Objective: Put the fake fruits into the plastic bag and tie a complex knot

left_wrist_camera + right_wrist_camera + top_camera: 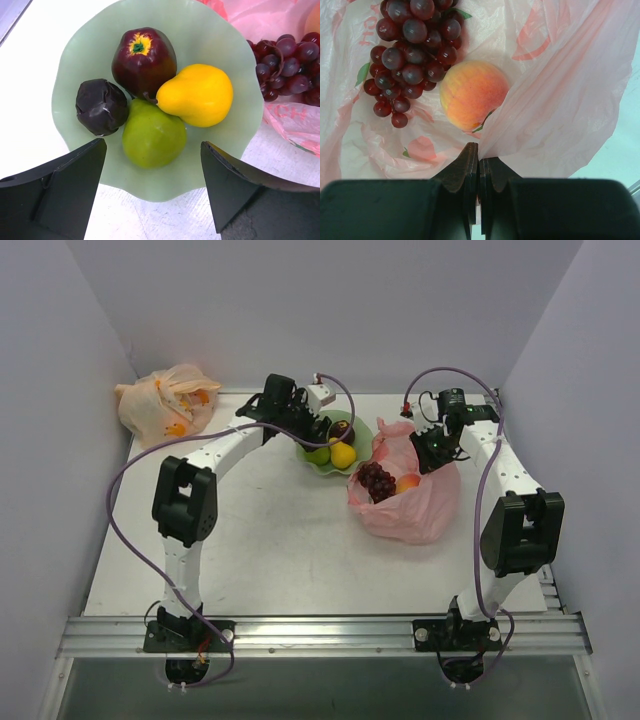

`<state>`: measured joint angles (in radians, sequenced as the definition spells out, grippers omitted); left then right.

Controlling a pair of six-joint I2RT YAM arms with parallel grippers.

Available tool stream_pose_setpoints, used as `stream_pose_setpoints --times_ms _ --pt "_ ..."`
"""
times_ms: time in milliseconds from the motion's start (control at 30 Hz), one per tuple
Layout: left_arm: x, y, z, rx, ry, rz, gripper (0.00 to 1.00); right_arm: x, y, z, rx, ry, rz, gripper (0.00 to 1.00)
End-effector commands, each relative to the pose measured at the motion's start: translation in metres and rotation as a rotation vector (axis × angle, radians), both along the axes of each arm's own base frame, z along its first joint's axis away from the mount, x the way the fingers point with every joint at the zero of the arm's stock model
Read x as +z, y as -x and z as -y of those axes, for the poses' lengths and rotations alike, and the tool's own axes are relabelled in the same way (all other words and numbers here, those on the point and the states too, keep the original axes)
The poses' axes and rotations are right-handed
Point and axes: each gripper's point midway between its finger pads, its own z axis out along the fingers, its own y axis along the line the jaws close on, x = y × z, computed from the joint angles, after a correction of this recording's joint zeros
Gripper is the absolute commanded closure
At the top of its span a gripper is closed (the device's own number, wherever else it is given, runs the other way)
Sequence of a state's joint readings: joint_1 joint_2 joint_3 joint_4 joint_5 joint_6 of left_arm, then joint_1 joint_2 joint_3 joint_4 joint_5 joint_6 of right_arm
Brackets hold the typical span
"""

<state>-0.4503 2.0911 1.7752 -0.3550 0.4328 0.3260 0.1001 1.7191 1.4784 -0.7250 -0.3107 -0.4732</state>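
- Overhead, the left gripper [303, 420] hangs over the green bowl [366, 435] at centre. The right gripper [432, 450] lifts the pink bag [410, 512] by its rim, likely keeping its mouth wide.
- Left wrist: fingers [65, 185] apart above 4 fruits [197, 95], framing the green pear [150, 137], probably the next pick.
- Right wrist: jaws clamped on bag film; grapes [410, 55] and peach [472, 95] lie inside, upper left.

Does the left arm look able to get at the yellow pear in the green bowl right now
Probably yes. The left gripper hangs open right over the green bowl, and the yellow pear lies uncovered. The green pear and red apple touch it, so a finger may nudge them.
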Motion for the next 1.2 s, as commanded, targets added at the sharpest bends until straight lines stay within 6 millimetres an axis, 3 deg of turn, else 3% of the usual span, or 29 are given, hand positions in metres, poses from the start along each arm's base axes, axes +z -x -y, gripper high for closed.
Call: stream_pose_setpoints --times_ms 0,500,833,1000,1167 --pt "-0.013 -0.008 -0.001 0.005 -0.034 0.022 0.12 0.012 0.006 -0.001 0.013 0.005 0.017 1.0" --pt "-0.065 -0.009 0.014 -0.026 -0.047 -0.06 0.09 0.008 0.007 -0.002 0.008 0.001 0.003 1.0" --pt "-0.084 -0.017 0.017 0.041 -0.048 -0.076 0.06 0.005 0.007 -0.002 0.009 0.002 -0.008 1.0" --pt "-0.082 -0.019 0.018 0.082 -0.028 -0.067 0.08 0.005 0.007 -0.003 0.011 0.0 -0.008 1.0" --pt "-0.058 -0.012 0.023 0.049 0.02 -0.048 0.28 0.004 0.008 -0.004 0.013 0.0 -0.013 1.0"
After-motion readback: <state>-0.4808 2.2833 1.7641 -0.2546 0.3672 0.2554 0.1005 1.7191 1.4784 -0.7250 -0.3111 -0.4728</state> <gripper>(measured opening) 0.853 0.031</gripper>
